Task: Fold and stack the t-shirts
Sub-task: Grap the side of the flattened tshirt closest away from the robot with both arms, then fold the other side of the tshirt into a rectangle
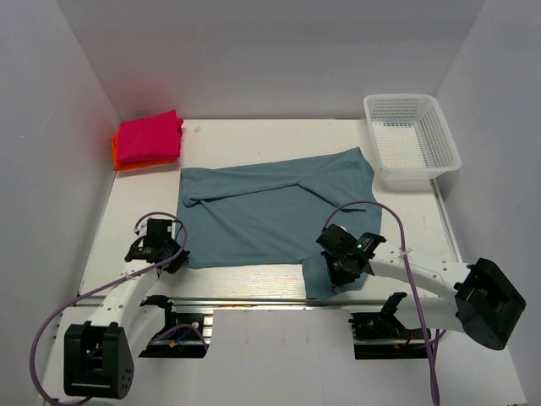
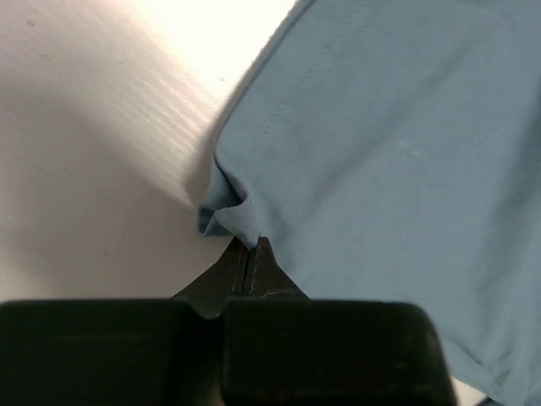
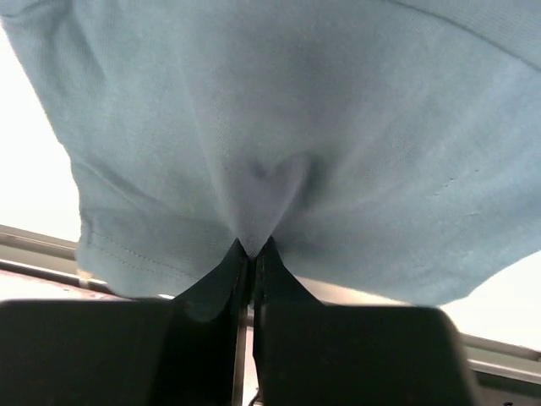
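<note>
So: teal t-shirt (image 1: 275, 211) spread flat mid-table, not folded yet | left gripper (image 2: 251, 250) clamped on its near-left corner, right gripper (image 3: 252, 252) pinched shut on its near-right edge | pink t-shirt (image 1: 150, 137) folded on orange t-shirt (image 1: 127, 162), far left | remaining, I reckon: fold teal, stack it | basket (image 1: 409, 176) far right

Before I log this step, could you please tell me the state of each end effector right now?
Left end effector: closed on the near-left corner of the teal t-shirt.
Right end effector: closed on the teal t-shirt near its right end.
</note>
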`<state>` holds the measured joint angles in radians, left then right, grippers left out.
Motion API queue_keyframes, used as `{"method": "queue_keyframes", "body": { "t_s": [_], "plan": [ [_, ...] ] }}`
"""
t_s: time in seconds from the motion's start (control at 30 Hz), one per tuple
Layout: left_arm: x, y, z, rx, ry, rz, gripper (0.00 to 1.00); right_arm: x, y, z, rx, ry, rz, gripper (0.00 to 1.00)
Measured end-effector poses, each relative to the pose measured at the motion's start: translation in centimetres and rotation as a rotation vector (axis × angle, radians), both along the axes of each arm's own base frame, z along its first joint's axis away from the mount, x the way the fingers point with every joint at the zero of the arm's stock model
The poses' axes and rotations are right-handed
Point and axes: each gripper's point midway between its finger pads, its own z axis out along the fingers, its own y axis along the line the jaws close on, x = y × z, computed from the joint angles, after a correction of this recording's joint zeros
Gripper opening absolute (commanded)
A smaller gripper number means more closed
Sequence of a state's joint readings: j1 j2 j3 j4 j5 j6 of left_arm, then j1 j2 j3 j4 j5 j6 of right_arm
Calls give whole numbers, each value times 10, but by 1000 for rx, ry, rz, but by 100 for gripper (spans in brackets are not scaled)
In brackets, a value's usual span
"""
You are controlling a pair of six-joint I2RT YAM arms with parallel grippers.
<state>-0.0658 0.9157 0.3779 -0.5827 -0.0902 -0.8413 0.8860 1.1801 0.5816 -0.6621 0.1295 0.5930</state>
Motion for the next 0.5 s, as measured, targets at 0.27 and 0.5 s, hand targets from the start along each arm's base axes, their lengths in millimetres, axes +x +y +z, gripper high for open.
{"method": "queue_keyframes", "body": {
  "t_s": [0.27, 0.5],
  "plan": [
    [15, -8, 28, -34, -141, -44, 0, 32, 18, 37, 18, -108, 12, 0],
    [38, -9, 48, -35, -202, -52, 0, 79, 20, 69, -10, -234, -49, 0]
  ]
}}
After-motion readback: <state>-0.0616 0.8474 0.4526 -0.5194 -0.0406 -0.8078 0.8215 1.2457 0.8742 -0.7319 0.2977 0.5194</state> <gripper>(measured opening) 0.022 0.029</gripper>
